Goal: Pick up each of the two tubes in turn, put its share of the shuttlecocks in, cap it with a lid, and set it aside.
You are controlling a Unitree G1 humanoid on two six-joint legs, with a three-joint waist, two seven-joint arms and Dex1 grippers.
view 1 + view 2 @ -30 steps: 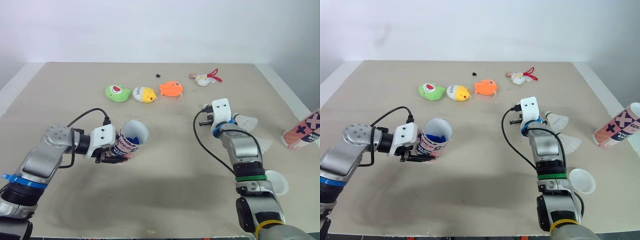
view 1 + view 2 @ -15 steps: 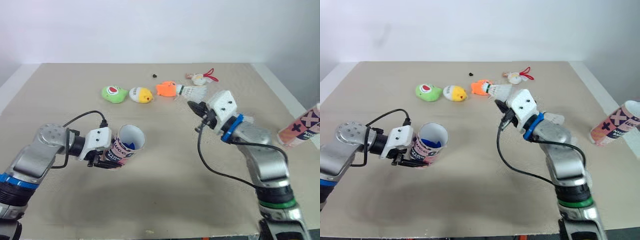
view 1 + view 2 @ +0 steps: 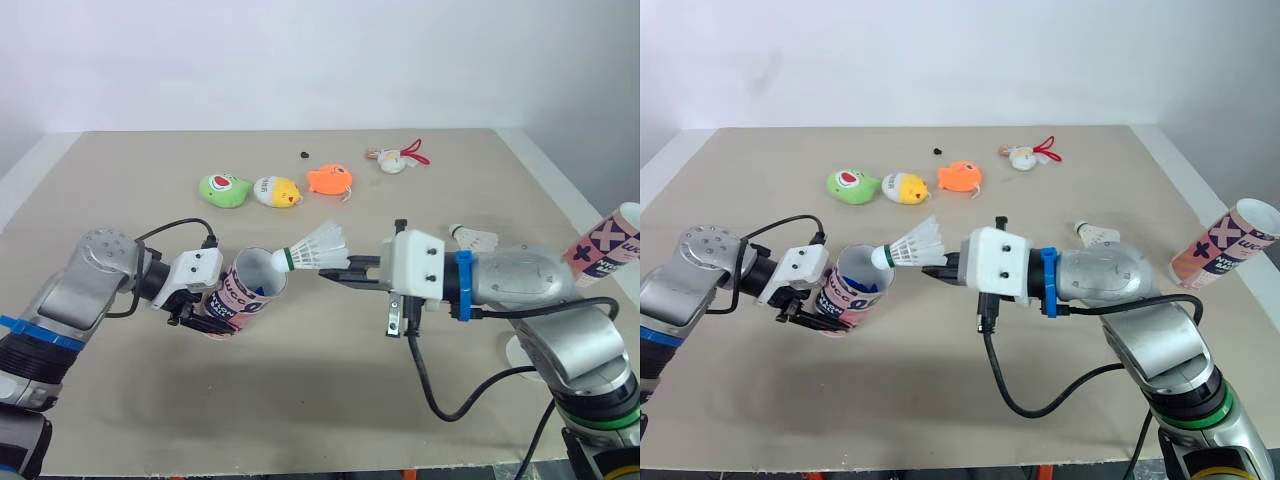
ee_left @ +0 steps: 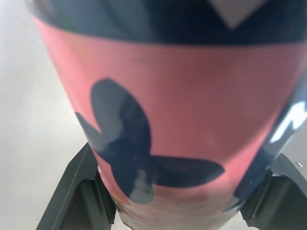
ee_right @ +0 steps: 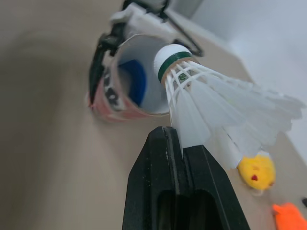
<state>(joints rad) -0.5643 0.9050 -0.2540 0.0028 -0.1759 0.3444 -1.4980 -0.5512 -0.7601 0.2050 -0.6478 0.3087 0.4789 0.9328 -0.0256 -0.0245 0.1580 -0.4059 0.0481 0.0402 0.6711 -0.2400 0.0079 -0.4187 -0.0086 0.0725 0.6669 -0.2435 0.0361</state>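
The right gripper (image 3: 335,272) pinches a white-feathered, green-banded shuttlecock (image 3: 318,247) at the mouth of the pink-and-navy tube (image 3: 245,295) clamped by the left gripper (image 3: 203,318).

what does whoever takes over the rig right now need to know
Left end effector: shut on the pink tube, held tilted off the table; a blue thing lies inside.
Right end effector: shut on a white shuttlecock by its feathers, cork end at the tube's mouth, not yet in.
Second tube: uncapped at the table's right edge. Another shuttlecock lies near it; a white lid lies nearer the robot, partly hidden.
Done: first tube picked up.
Left: push this shuttlecock in, load the rest, cap, set aside, then the second tube.
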